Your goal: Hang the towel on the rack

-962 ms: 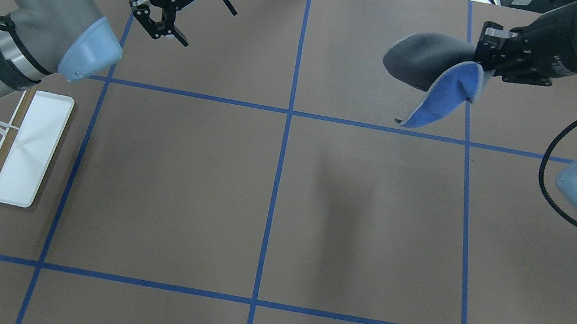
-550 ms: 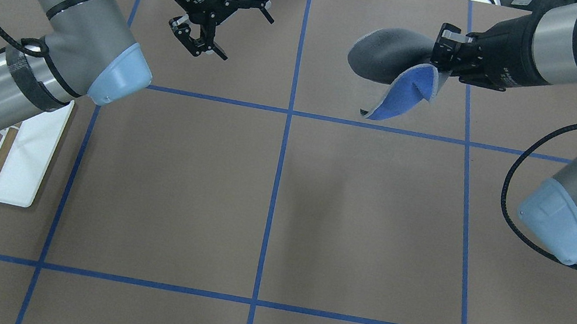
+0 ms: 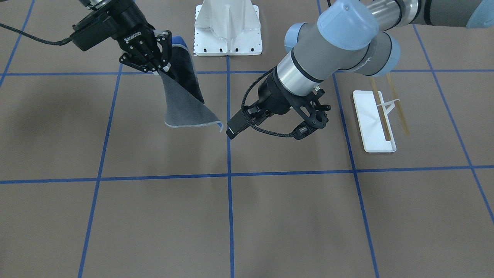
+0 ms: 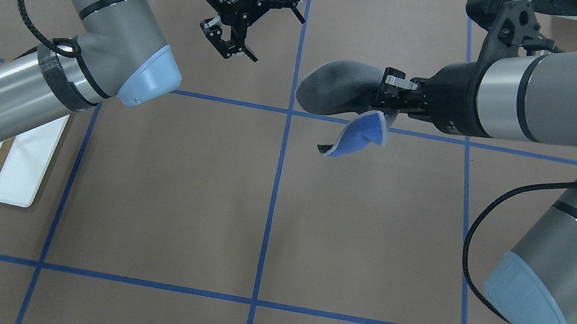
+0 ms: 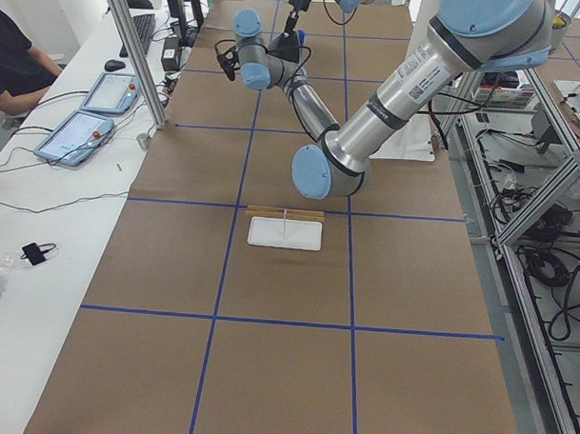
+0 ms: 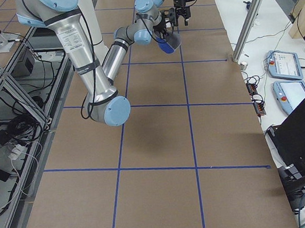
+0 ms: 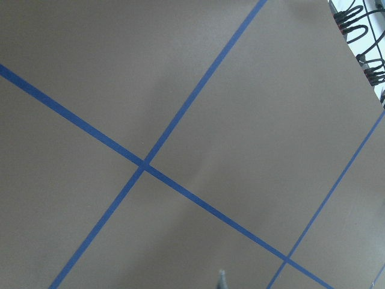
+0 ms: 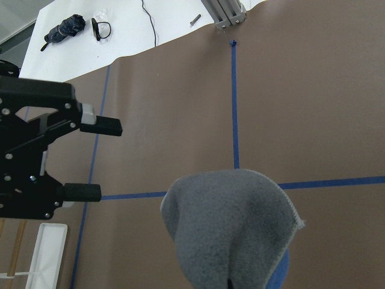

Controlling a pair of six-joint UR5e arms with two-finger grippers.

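While the right gripper [image 3: 160,69] pinches 1 edge of the towel [image 3: 185,108], dangling over mid-table well apart from the rack [image 3: 380,116], the wide-open left gripper [image 8: 108,159] could miss its limp, curling corner.

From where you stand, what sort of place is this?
Most likely a robotics lab or test cell: two robot arms work over a table gridded with blue tape, and control tablets lie on a side bench.

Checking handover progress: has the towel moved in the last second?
Yes. The towel has shifted left, nearly reaching the centre tape line, carried by the right gripper.
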